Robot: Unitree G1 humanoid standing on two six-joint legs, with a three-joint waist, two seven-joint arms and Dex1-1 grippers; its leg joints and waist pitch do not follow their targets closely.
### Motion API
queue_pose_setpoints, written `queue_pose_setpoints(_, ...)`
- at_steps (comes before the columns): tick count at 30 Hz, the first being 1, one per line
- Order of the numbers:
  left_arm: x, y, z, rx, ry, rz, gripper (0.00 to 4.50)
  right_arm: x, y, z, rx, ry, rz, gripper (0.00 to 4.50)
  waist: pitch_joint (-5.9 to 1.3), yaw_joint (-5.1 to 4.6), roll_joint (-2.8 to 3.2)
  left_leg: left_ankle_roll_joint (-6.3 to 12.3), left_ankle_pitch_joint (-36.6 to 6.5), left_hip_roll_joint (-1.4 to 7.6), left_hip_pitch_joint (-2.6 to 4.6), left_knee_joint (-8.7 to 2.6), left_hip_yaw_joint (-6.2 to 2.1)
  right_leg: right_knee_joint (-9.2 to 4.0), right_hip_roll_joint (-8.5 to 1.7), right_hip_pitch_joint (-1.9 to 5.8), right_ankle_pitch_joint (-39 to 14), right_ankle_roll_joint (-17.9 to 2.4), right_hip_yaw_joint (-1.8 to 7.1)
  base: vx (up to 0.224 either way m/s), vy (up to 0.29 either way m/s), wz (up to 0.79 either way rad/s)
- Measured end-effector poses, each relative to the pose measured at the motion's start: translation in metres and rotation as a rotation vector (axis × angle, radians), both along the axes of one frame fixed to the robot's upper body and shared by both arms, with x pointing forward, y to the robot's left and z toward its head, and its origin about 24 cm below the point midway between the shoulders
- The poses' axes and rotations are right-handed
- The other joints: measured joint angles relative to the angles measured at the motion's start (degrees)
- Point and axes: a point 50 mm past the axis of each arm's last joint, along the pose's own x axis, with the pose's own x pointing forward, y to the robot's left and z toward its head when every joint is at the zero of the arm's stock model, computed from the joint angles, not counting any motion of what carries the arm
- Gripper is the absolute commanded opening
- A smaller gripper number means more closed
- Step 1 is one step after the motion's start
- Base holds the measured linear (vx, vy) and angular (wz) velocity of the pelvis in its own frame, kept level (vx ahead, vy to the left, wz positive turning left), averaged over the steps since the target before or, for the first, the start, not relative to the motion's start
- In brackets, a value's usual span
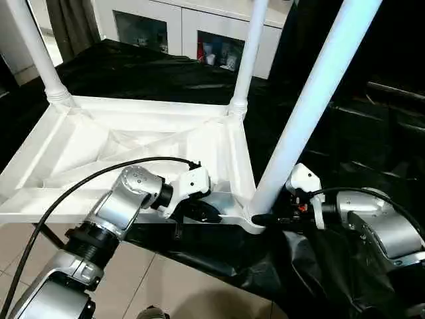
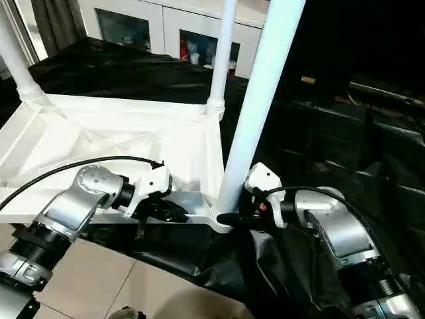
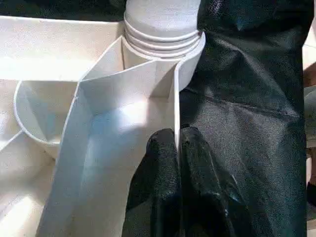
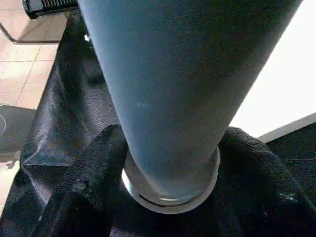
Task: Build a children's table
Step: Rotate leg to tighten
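The upturned tabletop [image 1: 133,143] lies on black cloth [image 1: 166,73]. The left gripper [image 3: 177,163] pinches its near rim shut. The right gripper [image 4: 168,163] straddles the near leg [image 1: 312,100] at its base; whether its fingers press it is unclear.

Both your arms are working at the tabletop's [image 1: 139,143] near corner.
Your left gripper [image 3: 177,148] is pinching its rim wall; your right gripper [image 4: 168,163] is straddling the corner leg's [image 1: 312,100] base.
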Motion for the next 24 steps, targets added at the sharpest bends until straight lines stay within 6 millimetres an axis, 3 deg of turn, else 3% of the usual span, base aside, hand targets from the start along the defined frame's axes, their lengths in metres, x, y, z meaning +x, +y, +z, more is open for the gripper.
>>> queue_pose_setpoints(4, 0.002, -0.001, -0.001, 0.001, -0.016, 0.037, 0.0, 0.001, 0.002, -0.003, 0.023, -0.005, -0.048, 2.62, -0.03, -0.07, -0.09, 0.0, 0.0, 0.0, 0.03, 0.01, 0.0, 0.02, 0.0, 0.02, 0.0, 0.0, 0.0, 0.0, 0.0, 0.0)
queue_pose_setpoints(9, 0.03, -0.026, -0.005, -0.011, -0.074, 0.299, 0.0, 0.03, 0.009, -0.018, 0.118, -0.035, -0.49, 2.62, -0.01, -0.72, -0.39, -0.01, 0.0, -0.05, 0.16, 0.12, -0.01, 0.05, -0.01, 0.1, 0.0, 0.0, 0.04, 0.0, 0.0, 0.0)
queue_pose_setpoints(14, 0.039, -0.052, -0.008, -0.015, -0.096, 0.429, 0.0, 0.044, 0.025, -0.023, 0.171, -0.035, -0.814, 2.61, -0.06, -0.89, -0.45, -0.02, 0.0, -0.07, 0.21, 0.07, -0.08, 0.01, -0.02, 0.09, 0.1, 0.1, 0.02, 0.0, 0.0, 0.0)
queue_pose_setpoints(19, 0.044, -0.07, -0.008, -0.006, -0.108, 0.478, 0.0, 0.052, 0.034, -0.023, 0.175, -0.058, -0.983, 2.61, -0.07, -0.65, -0.42, -0.03, 0.0, -0.07, 0.2, 0.02, -0.11, 0.0, 0.0, 0.12, 0.1, 0.1, 0.02, 0.0, 0.0, 0.0)
queue_pose_setpoints(24, 0.046, -0.074, -0.008, -0.007, -0.119, 0.48, 0.0, 0.053, 0.036, -0.018, 0.196, -0.102, -1.005, 2.61, -0.05, -0.7, -0.36, -0.03, 0.0, -0.1, 0.18, 0.01, -0.1, -0.04, -0.01, 0.17, 0.1, 0.0, 0.07, 0.0, 0.0, 0.0)
